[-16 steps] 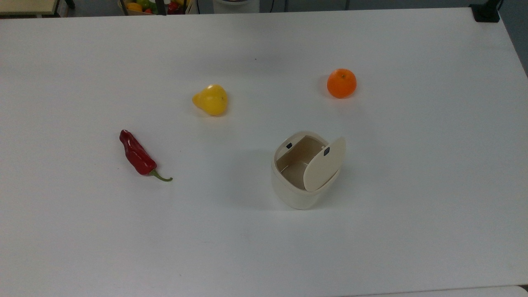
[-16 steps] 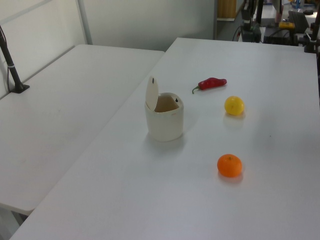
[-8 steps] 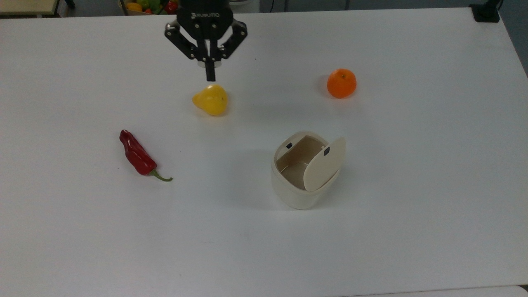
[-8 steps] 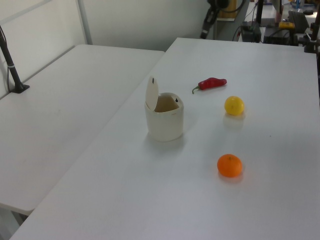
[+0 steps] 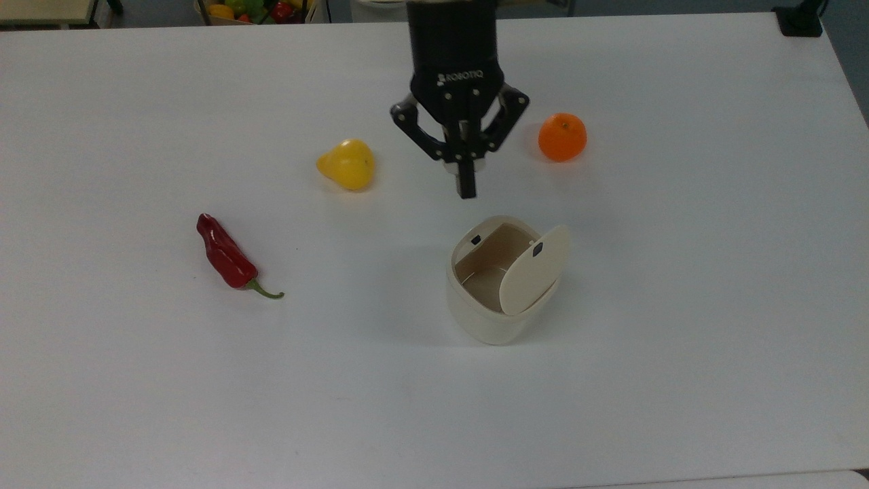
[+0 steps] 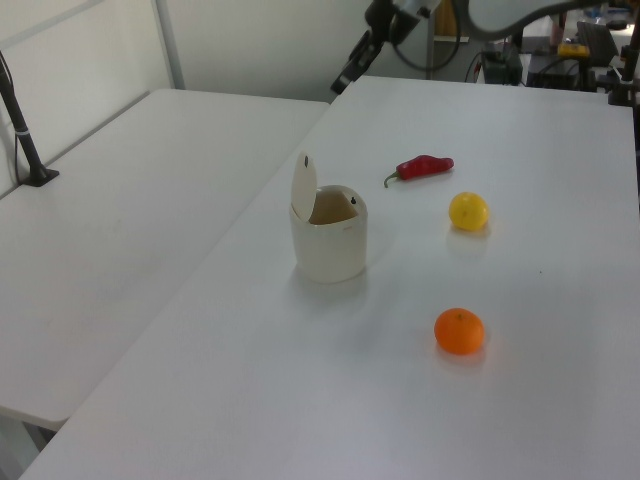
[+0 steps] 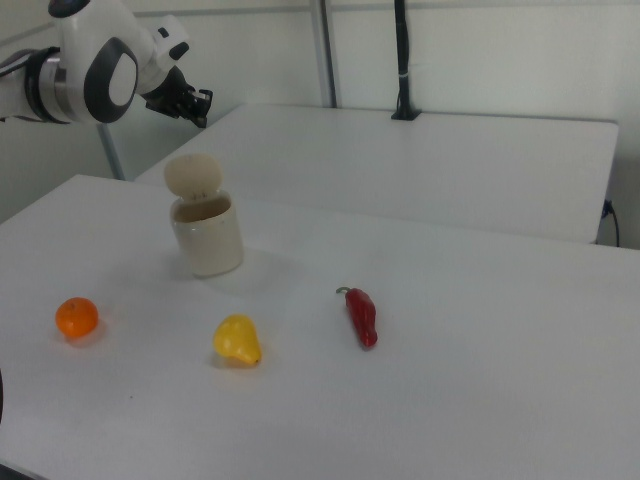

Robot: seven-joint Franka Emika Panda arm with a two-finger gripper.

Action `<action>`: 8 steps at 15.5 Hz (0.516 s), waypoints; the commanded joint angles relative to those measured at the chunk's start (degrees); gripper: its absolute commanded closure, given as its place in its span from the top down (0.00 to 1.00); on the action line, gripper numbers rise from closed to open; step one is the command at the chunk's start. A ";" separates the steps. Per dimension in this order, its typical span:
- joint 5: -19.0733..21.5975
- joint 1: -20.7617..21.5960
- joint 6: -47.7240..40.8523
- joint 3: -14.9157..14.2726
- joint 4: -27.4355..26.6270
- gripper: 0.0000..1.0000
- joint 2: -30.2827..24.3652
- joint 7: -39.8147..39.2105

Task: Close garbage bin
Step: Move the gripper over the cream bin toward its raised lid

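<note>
My claw (image 5: 466, 185) is hanging with fingers together, clear of the garbage bin (image 5: 490, 312). Its lid (image 5: 534, 269) is standing up, so closing is not yet begun.

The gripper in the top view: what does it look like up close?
The gripper is all black: a rounded cylindrical body with small white "ROBOTIQ" lettering, and angular linkage arms on both sides ending in slim fingers. In the right view, the arm behind it is glossy white with dark grey joint bands.

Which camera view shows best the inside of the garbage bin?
The top view: it looks down past the raised lid into the garbage bin, showing its walls and floor. The left view shows the lid edge-on and part of the inner wall. The right view shows the lid's face above the rim.
</note>
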 commanded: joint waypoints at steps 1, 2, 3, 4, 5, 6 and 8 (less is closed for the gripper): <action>0.84 4.03 9.79 -0.84 1.07 0.00 5.52 -0.45; 0.58 4.65 12.17 -0.84 1.07 0.00 6.92 -0.45; 0.66 5.09 14.89 -0.84 1.07 0.00 8.33 -0.37; 0.83 5.53 17.53 -0.84 1.07 0.00 9.30 -0.28; 0.92 5.80 19.38 -0.84 0.98 0.00 9.92 -0.28; 0.92 5.80 19.75 -0.84 0.98 0.00 10.27 -0.28; 0.75 5.80 19.66 -0.84 0.89 0.00 10.28 -0.28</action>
